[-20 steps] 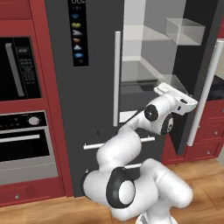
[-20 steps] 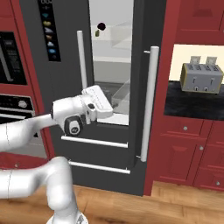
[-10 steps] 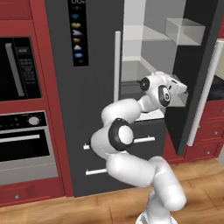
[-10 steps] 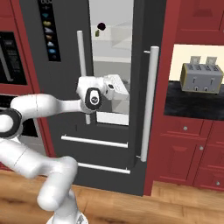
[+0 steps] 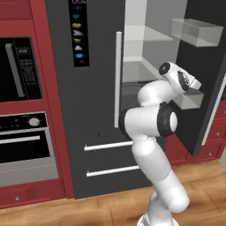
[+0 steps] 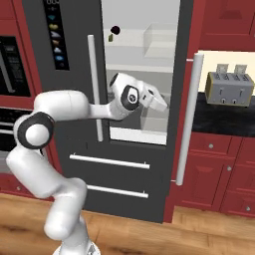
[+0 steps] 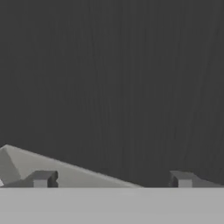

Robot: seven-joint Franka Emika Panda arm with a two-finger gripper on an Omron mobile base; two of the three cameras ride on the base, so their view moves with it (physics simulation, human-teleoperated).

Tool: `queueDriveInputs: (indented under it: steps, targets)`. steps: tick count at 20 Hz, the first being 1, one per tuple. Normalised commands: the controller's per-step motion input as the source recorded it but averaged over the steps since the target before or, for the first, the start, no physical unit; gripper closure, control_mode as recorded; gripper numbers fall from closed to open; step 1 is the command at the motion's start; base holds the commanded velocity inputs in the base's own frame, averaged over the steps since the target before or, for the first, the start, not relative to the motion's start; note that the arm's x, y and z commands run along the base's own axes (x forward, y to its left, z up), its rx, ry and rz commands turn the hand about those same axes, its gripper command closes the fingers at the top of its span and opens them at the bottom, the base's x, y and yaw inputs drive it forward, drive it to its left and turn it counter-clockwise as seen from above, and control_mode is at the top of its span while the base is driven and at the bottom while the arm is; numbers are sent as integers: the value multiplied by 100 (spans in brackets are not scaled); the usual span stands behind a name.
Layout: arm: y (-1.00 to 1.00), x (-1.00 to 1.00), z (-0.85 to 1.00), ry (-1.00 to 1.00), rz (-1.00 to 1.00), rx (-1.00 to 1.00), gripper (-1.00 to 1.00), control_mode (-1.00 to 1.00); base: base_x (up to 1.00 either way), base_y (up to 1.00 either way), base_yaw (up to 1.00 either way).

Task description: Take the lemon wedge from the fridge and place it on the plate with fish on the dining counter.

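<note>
1. Fridge [image 6: 74, 74]: right door swung open, white inside showing w/ shelves and clear bins. I'm still pushing the door wider open from its inner side; nothing picked yet.
2. My arm [image 5: 150, 123]: vs a sec ago it's raised and swung further toward the opening, elbow now high, hand up by the middle shelf.
3. My gripper [image 7: 111, 178]: fingers spread wide, nothing between them; facing a dark grey panel close up, prob the open door's inner face.
4. Small dark lump [image 6: 115, 31] on the upper shelf, not my target.
5. Lemon wedge: can't make it out on the shelves. Next: turn hand toward shelves, find wedge, then descend.
</note>
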Motion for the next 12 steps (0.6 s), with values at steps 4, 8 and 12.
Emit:
queueDriveInputs:
  steps: [4,8,12]
  targets:
    - [98,-17,0,-6,32,-1,-100,-100,0,0,0]
    - [100,-2,22,-10,45,-2,-100,-100,0,0,0]
    - [99,0,45,-9,57,-4,-100,-100,0,0,0]
